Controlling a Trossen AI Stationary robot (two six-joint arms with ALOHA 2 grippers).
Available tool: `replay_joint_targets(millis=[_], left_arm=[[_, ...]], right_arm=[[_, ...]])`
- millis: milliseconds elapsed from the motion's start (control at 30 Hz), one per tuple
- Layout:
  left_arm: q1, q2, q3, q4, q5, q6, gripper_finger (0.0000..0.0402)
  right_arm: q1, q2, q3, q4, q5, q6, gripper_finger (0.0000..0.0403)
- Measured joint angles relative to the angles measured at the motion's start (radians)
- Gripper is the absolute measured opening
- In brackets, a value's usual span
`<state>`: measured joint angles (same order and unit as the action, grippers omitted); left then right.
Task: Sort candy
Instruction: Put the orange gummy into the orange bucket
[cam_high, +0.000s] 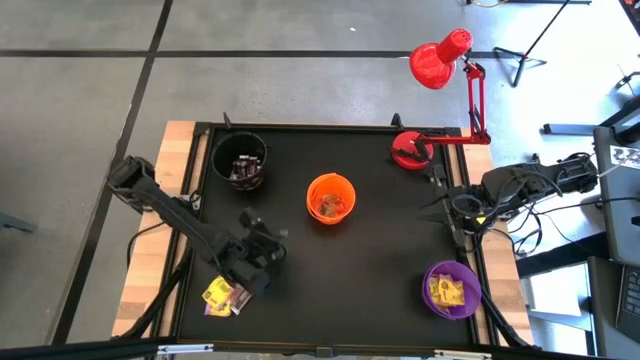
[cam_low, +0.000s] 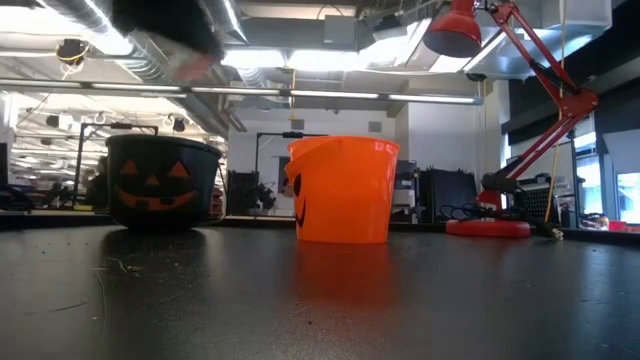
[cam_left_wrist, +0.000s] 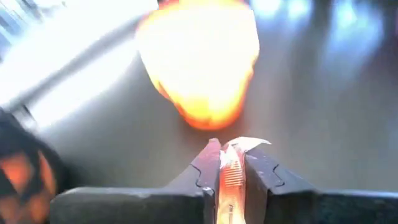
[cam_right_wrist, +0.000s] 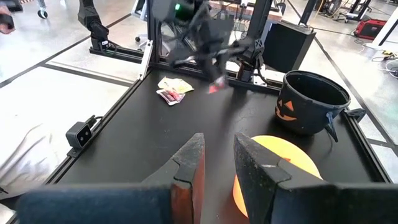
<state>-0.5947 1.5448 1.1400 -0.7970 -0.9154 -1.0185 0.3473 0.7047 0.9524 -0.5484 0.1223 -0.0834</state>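
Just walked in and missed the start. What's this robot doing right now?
It is sorting candy into cups. The left pincer is shut on a wrapped candy above the table, near the small pile of yellow sweets at the front left. The orange cup, black cup and purple cup already hold some candy. The right pincer waits at the right side, holding nothing.

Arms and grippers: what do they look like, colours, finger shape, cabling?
Both arms are dark, near-black, jointed links. The left gripper has two broad, blocky dark fingers tapering to the tips, with notched inner edges that catch an orange glow. The right gripper has the same wedge-shaped dark fingers. Black cables cluster around the right arm's base at the table's edge. No readable markings.
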Motion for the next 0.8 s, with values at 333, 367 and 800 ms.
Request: replay_joint_targets(millis=[333, 367, 800], left_arm=[[0.181, -0.022, -0.024, 0.492, 0.038, 0.504, 0.0031], [0.204, -0.02, -0.035, 0.573, 0.106, 0.585, 0.0031], [0.487, -0.02, -0.161, 1.153, 0.507, 0.9, 0.0031]], right_arm=[[-0.001, 0.027, -0.001, 0.006, 0.0, -0.011, 0.0083], [-0.001, 0.031, -0.001, 0.004, 0.0, -0.015, 0.0083], [-0.001, 0.065, -0.001, -0.002, -0.01, -0.023, 0.0083]])
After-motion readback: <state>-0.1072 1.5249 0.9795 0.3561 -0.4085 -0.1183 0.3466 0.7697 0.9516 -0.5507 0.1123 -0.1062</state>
